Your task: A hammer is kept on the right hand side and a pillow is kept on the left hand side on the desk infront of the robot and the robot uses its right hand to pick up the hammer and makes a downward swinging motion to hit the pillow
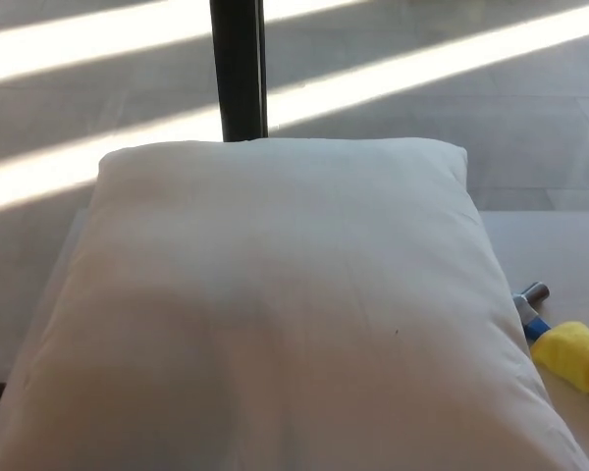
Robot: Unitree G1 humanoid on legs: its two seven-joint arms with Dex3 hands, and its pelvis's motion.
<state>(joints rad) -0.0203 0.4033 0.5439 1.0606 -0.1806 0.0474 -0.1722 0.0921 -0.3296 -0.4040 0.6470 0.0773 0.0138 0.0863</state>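
Pillow count is one — a big white soft fabric pillow, rectangular and puffy, covering most of the pale smooth desk. One hammer lies at its right edge — metal head, blue neck, probably yellow grip. Neither hand is visible.

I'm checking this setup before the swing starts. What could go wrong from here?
1. The hammer lies at the picture's right edge, partly cut off and close against the pillow, so the right hand might grasp it poorly or snag the pillow.
2. The pillow fills most of the view and hides much of the desk, so anything beneath or behind it can't be checked.
3. Neither hand is in view, so their readiness can't be judged.
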